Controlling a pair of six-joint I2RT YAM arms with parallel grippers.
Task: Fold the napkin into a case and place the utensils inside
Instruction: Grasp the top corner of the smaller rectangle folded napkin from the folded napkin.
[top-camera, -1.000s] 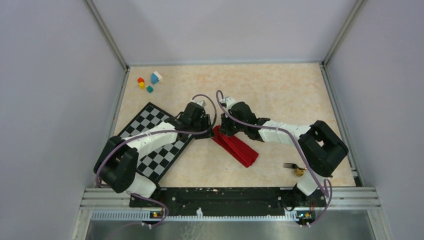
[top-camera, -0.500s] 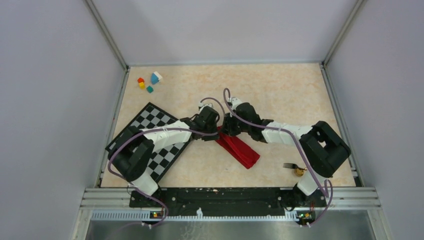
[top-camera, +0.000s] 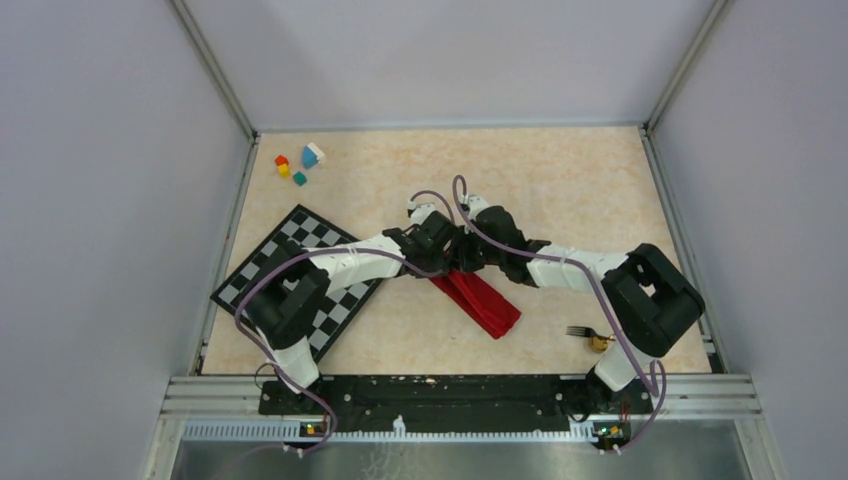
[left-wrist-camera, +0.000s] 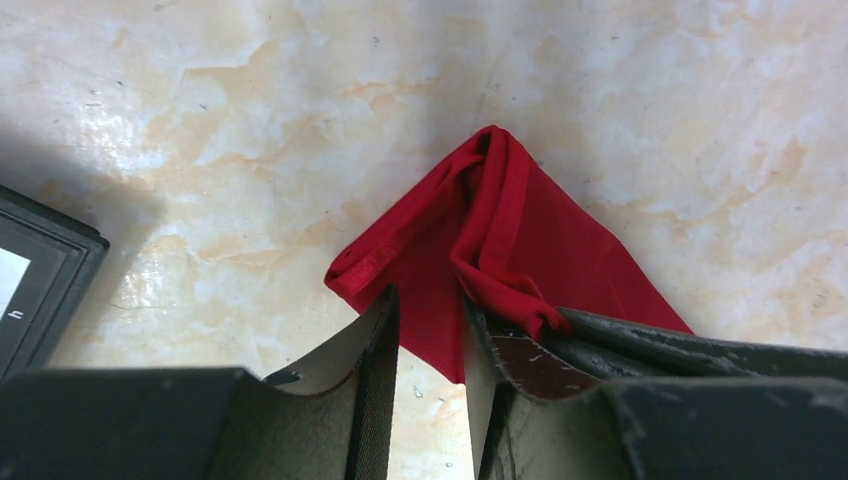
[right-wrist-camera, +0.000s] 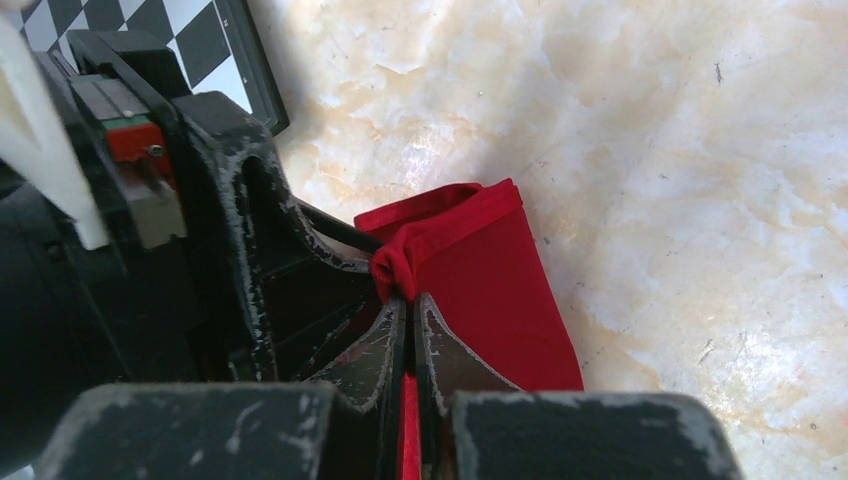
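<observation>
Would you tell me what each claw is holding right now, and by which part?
The right claw pinches the napkin by a bunched fold at its end. The left claw stands open astride that end, apparently holding nothing.

Napkin (top-camera: 478, 298): plain bright red.
Mat (top-camera: 300, 270), left: black-and-white checks, black border.
Table (top-camera: 560, 190): beige, marbled with paler veins.
Blocks, far left: red block (top-camera: 281, 159), yellow block (top-camera: 284, 170), teal block (top-camera: 299, 178), blue-and-white block (top-camera: 313, 154).
Fork (top-camera: 580, 331), near right: dark.
Spoon (top-camera: 600, 343), just beside: gold bowl.
Left arm (top-camera: 350, 262), right arm (top-camera: 570, 270): white links, black joints.
Cables (top-camera: 430, 193): purple.
Left gripper (left-wrist-camera: 428, 296), right gripper (right-wrist-camera: 410, 300): black, scuffed grey.
Walls (top-camera: 100, 200): pale grey-lilac.
</observation>
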